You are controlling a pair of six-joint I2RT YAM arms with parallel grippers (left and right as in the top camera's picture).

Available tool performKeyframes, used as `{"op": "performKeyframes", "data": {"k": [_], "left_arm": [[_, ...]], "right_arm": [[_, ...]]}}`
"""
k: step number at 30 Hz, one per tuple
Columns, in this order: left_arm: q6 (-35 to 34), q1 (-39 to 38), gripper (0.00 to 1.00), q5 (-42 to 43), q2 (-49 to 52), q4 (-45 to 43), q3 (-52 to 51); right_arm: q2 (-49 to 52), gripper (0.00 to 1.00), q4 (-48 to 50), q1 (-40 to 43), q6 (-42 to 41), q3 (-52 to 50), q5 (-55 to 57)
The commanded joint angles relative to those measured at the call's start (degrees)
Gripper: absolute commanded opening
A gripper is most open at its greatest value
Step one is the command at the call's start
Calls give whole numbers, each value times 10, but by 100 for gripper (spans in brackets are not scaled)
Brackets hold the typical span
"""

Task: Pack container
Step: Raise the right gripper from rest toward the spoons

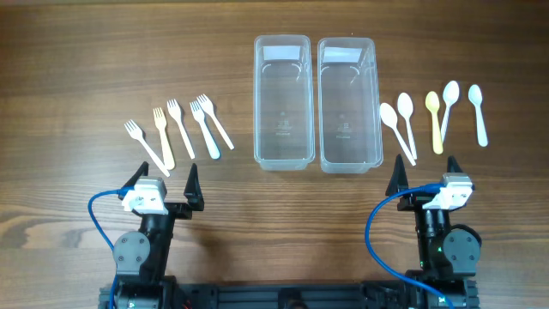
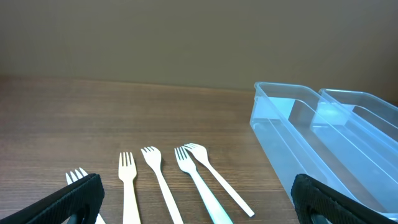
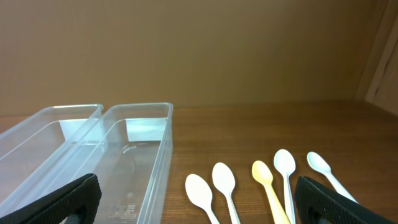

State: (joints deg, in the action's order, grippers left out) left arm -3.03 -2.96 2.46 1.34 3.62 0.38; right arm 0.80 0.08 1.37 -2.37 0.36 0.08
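- The left gripper (image 1: 165, 180) is seen released, its two black fingers spread wide with nothing between them, at the near edge of the wooden bench (image 1: 69, 77).
- The right gripper (image 1: 425, 174) is likewise spread wide and holds nothing, further along the same near edge.
- Faint embossed marks (image 1: 282, 129) are seen on the floor of each container, but they are too small to be read.
- Two clear plastic containers are set side by side at the middle of the bench, their long sides almost touching: the left container (image 1: 282, 86) and the right container (image 1: 349, 86). Both are empty.
- The containers are placed further up the bench than both grippers and between them. The left container lies ahead and to the right of the left gripper, and the right container ahead and to the left of the right gripper. Neither is touched.
- Five plastic forks (image 1: 181, 129) are laid in a row just ahead of the left gripper, left of the containers. One is pale yellow, and the two rightmost overlap.
- Five plastic spoons (image 1: 406, 106) are laid right of the containers, ahead of the right gripper, with a yellow spoon (image 1: 433, 104) in the middle of the white ones.
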Motion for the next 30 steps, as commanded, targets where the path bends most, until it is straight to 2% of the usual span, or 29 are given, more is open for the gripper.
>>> {"op": "performKeyframes", "data": {"k": [1, 13, 15, 18, 21, 23, 27, 30], "left_arm": [[13, -3, 100, 7, 2, 6, 0], [13, -3, 100, 7, 2, 6, 0], [13, -3, 100, 7, 2, 6, 0], [13, -3, 100, 7, 2, 6, 0], [13, -3, 100, 7, 2, 6, 0], [13, -3, 100, 7, 2, 6, 0], [13, -3, 100, 7, 2, 6, 0], [13, -3, 100, 7, 2, 6, 0]], "right_arm": [[2, 100, 3, -3, -11, 0, 3], [2, 100, 6, -3, -16, 0, -1], [2, 100, 9, -3, -63, 0, -23], [2, 100, 9, -3, -186, 0, -59], [2, 100, 3, -3, -348, 0, -65], [2, 100, 3, -3, -408, 0, -60], [2, 100, 0, -3, -411, 0, -25], [2, 100, 8, -3, -412, 0, 45]]}}
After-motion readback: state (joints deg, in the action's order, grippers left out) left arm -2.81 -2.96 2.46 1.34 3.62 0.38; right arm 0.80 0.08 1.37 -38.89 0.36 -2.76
